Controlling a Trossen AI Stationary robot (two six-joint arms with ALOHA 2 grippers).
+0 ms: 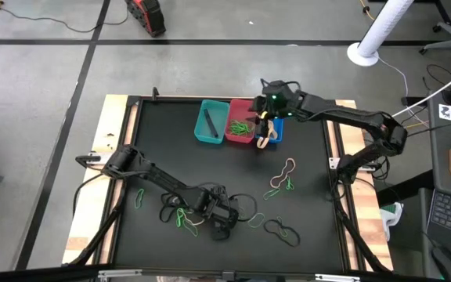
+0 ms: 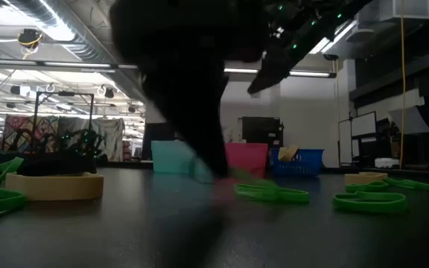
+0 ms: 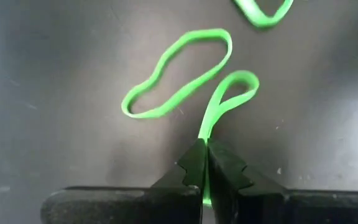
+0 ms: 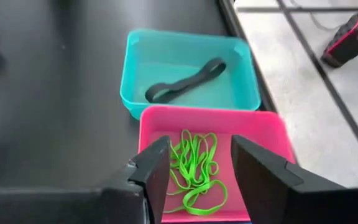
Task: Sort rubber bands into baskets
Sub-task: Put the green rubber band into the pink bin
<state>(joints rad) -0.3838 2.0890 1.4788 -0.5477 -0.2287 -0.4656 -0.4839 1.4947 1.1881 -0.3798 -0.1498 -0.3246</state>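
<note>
Down at the near edge of the black table the left hand is pinched tight on a bright green rubber band, with another green loop lying flat just beside it. More green, tan and black bands sit scattered nearby. At the far side, the right hand hangs over the pink basket, fingers spread and holding nothing. That basket has a heap of green bands, the teal basket has one black band
</note>
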